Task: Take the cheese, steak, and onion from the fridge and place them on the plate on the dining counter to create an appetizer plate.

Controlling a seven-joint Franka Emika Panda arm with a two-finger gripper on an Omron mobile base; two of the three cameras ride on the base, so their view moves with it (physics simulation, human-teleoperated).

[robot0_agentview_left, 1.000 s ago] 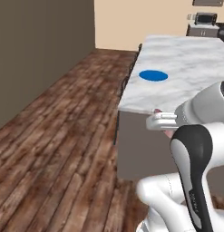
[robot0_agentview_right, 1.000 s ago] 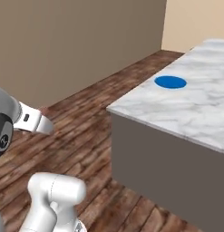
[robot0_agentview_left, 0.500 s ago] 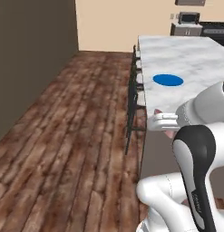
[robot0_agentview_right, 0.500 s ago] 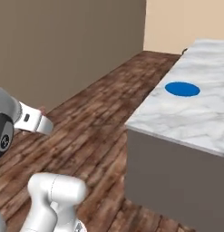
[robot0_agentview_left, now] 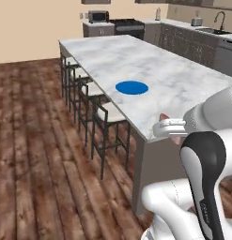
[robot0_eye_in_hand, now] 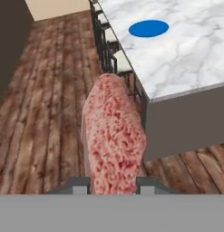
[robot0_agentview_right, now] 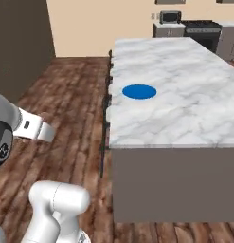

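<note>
The steak [robot0_eye_in_hand: 114,136] is held in the gripper [robot0_eye_in_hand: 114,183], which is closed on its near end so the pink, speckled slab sticks out in front of the hand. In the hand view the steak stands up from between the two dark finger tips [robot0_eye_in_hand: 78,185] and hides part of the wooden floor [robot0_eye_in_hand: 50,113] behind it. From the left base view, a small bit of pink meat [robot0_agentview_left: 170,129] pokes out by the white wrist, just beside the near corner of the dining counter [robot0_agentview_left: 183,84]. The steak hangs in the air over the floor, not over the marble top, and it is well apart from the plate [robot0_agentview_left: 132,87]. The counter is a big white marble slab with grey veins and a plain grey side [robot0_agentview_right: 175,182]. The plate is a flat blue circle lying on the marble, near the edge where the stools [robot0_agentview_left: 110,126] stand. The stools have dark frames and pale seats, and they sit in a row tucked under the counter's long side. Past the far end of the counter there is a stove [robot0_agentview_left: 127,26] against the wall and a small silver oven [robot0_agentview_left: 98,16] on a cabinet next to it. A sink tap [robot0_agentview_left: 222,19] shows far off at the right.
</note>
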